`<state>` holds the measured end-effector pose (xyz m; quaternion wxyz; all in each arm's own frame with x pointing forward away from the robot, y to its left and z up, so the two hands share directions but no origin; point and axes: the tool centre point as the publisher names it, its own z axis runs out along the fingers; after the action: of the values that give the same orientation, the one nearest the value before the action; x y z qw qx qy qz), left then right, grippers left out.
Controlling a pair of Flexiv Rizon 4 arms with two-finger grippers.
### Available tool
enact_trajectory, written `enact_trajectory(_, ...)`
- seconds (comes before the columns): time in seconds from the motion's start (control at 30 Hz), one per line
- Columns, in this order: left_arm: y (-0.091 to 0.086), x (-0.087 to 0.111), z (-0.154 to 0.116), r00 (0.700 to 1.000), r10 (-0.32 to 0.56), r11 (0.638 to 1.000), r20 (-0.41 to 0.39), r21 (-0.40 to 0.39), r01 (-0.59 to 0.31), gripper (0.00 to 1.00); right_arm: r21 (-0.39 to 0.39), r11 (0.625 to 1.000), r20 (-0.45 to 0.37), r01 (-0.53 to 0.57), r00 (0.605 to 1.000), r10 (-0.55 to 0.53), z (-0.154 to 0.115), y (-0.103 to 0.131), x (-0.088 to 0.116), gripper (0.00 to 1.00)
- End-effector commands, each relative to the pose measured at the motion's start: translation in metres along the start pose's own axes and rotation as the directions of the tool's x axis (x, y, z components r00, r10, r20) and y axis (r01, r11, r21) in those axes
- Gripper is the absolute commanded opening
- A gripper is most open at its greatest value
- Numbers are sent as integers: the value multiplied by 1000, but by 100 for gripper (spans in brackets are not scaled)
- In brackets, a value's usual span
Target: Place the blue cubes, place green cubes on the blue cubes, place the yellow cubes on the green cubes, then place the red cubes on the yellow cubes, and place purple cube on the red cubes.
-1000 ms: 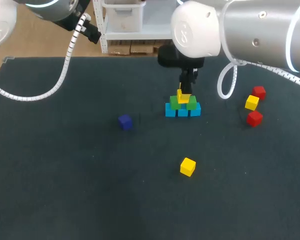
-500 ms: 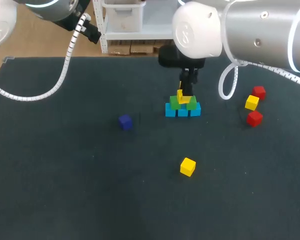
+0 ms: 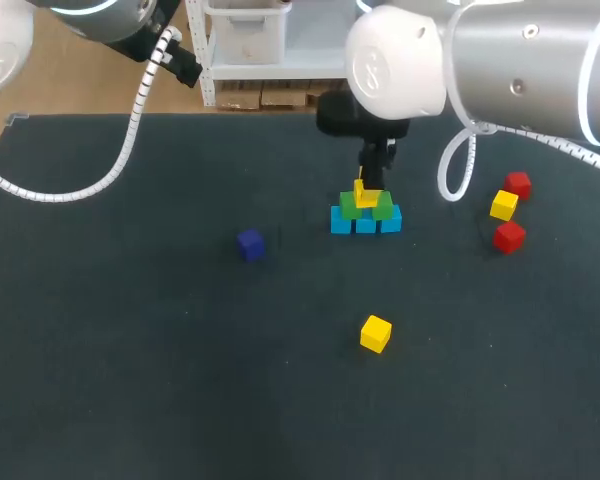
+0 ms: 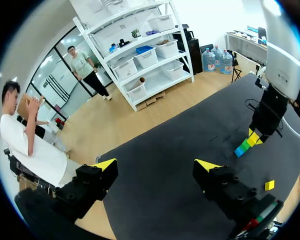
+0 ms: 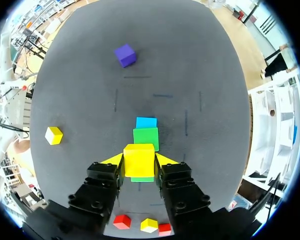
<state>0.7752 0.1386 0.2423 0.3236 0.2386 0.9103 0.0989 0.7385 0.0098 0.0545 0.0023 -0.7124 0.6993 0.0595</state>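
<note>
**Right fingers (image 5: 112, 161) grip yellow cube (image 5: 139, 156)**

The right fingers are closed on the yellow cube, one tip pressed against each side. Directly under them are the green cubes (image 5: 146, 138), with the blue cubes (image 5: 146, 122) beneath and just ahead. I cannot tell whether the held cube touches the green ones. Farther ahead on the desk (image 5: 190, 75) sits the purple cube (image 5: 125, 55). A loose yellow cube (image 5: 53, 135) lies off to one side. Behind the fingers are red cubes (image 5: 121, 221) and a third yellow cube (image 5: 149, 225). The left fingers (image 4: 106, 166) are spread wide and empty, far from the blue cubes.
</note>
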Motion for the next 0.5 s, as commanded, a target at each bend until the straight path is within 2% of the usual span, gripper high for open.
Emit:
enact_trajectory(0.03,0,0,0,1000,1,1000,1,1,-1,100,7,1000,10,-2,1000,2,1,3,3,12)
enact_trajectory(0.5,0,0,0,1000,1,1000,1,1,-1,100,17,1000,20,-5,1000,5,-2,1,1,10)
